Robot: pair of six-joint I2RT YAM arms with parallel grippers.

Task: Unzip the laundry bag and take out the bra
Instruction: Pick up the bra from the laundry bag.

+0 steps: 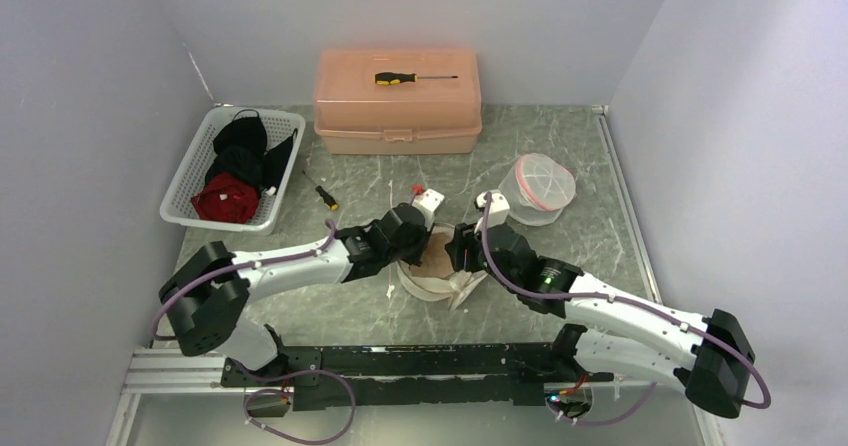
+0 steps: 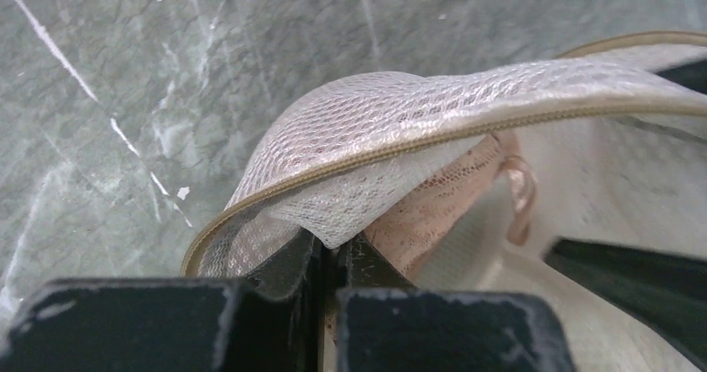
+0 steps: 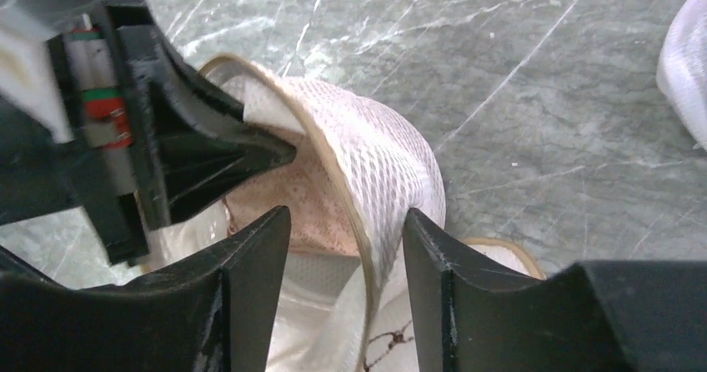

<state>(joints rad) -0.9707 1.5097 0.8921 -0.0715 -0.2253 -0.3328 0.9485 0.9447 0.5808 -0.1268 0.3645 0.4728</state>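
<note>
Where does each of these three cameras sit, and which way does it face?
Top external: above and behind the arms, facing down at the table; both arms show.
Left wrist: on the left arm, facing the laundry bag; its shut left hand pinches the mesh.
Right wrist: on the right arm, facing the laundry bag; its open right hand shows.
Both wrist views share the bra.

No legible text, label or number — on anything here
</note>
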